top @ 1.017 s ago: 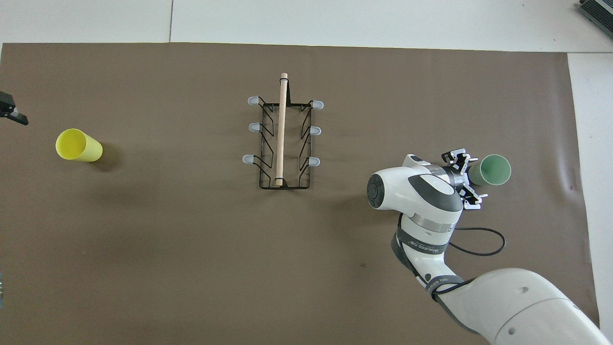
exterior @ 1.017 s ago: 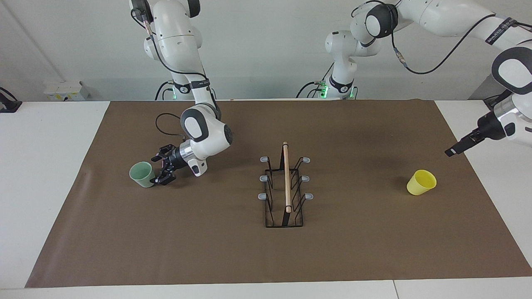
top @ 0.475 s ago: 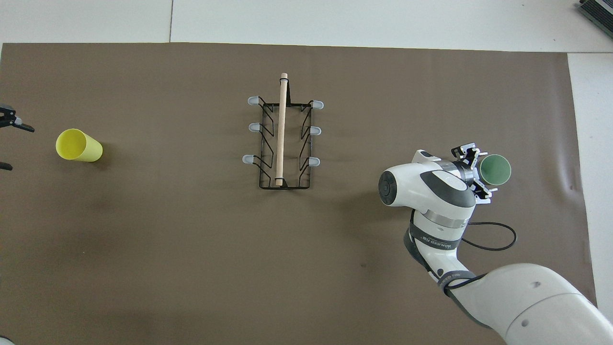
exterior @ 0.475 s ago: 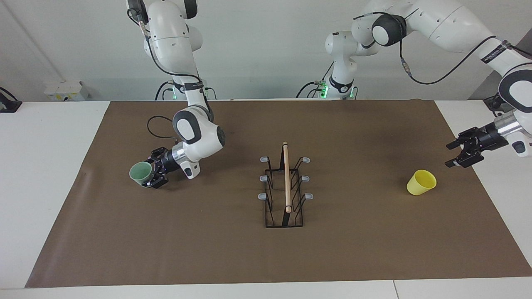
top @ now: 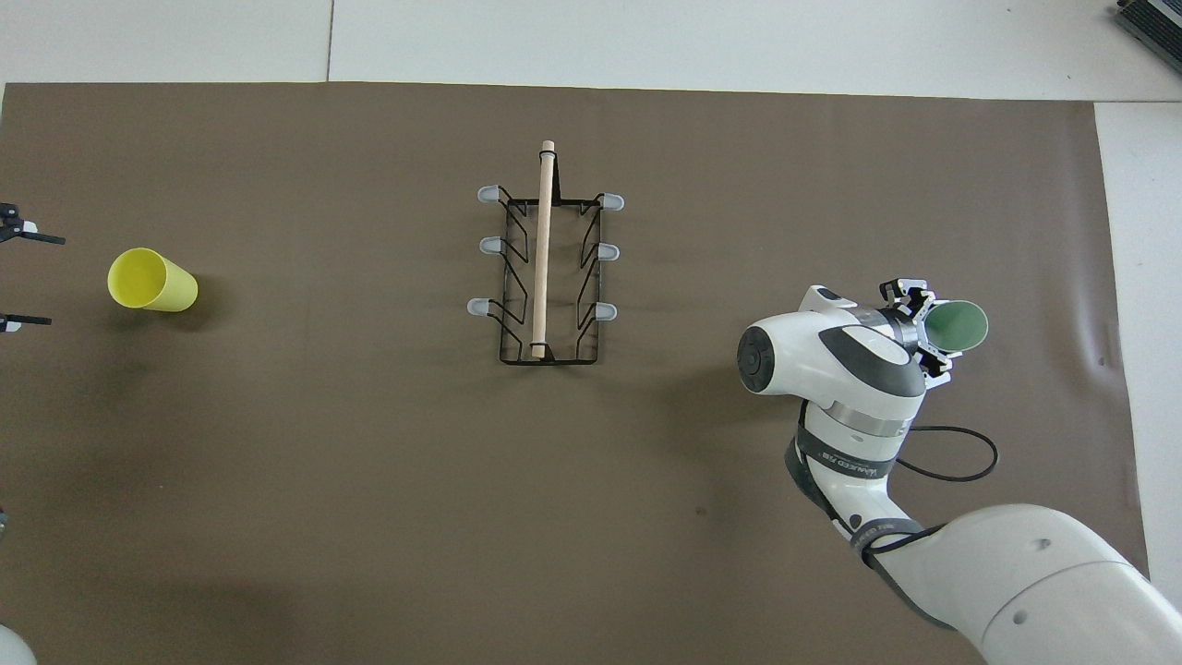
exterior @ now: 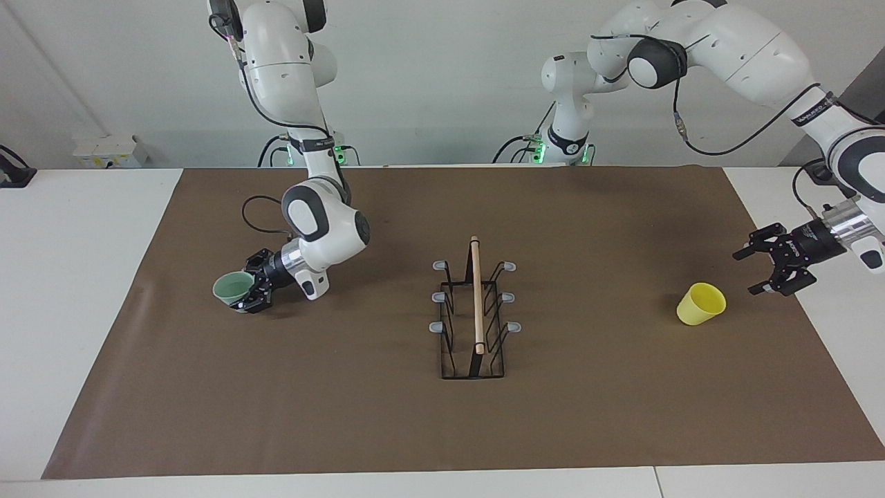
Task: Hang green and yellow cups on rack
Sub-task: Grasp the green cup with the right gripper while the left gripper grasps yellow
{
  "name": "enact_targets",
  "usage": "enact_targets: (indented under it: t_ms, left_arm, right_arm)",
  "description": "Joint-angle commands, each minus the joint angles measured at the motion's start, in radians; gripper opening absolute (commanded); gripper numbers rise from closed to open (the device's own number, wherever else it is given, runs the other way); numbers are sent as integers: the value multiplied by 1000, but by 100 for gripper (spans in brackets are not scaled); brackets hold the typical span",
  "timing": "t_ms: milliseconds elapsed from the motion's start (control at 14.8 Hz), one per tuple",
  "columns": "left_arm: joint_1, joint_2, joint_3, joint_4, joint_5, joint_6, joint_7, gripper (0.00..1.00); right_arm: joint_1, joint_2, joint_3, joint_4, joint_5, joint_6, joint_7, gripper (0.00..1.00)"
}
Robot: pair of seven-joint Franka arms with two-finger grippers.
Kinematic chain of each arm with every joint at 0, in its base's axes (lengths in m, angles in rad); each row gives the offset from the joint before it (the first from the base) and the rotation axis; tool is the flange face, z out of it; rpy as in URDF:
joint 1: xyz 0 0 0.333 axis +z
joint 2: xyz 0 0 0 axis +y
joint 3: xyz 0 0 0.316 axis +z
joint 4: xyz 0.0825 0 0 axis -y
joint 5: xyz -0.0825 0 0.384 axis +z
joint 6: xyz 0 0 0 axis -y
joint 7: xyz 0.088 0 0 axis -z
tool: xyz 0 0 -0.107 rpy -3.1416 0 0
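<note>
A black wire rack [exterior: 474, 318] with grey-tipped prongs and a pale wooden bar handle stands at the middle of a brown mat [exterior: 387, 429] on the white worktop [exterior: 69, 277].

Toward the right arm's end of the worktop from the rack, the green cup [exterior: 233, 290] stands upright, its mouth turned up. The right tool [exterior: 250, 292] is low at the cup, its fingers closed around the cup's body.

Toward the left arm's end from the rack, well apart from it, the yellow cup [exterior: 700, 303] stands upright on the mat with its mouth pointing up. The left tool [exterior: 771, 270] hangs just beside that cup, over the mat's edge, its two fingers spread wide and holding nothing. It does not touch the cup.
</note>
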Motion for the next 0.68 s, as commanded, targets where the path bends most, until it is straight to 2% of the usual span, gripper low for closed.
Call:
enact_targets:
  t_ms: [0, 203, 339, 610]
  left_arm:
    - [27, 32, 4, -30, -66, 25, -32, 100]
    - [-4, 31, 4, -98, -121, 122, -178, 100]
    - [-7, 29, 3, -143, -148, 148, -212, 100]
    - [-15, -6, 4, -289, -248, 208, -207, 100]
  right_arm:
    - [-9, 4, 8, 30, -12, 6, 28, 0]
    - [-10, -18, 8, 74, 101, -8, 0, 0]
    - [-16, -87, 6, 74, 181, -8, -58, 0]
    - [-84, -236, 6, 78, 444, 4, -269, 0]
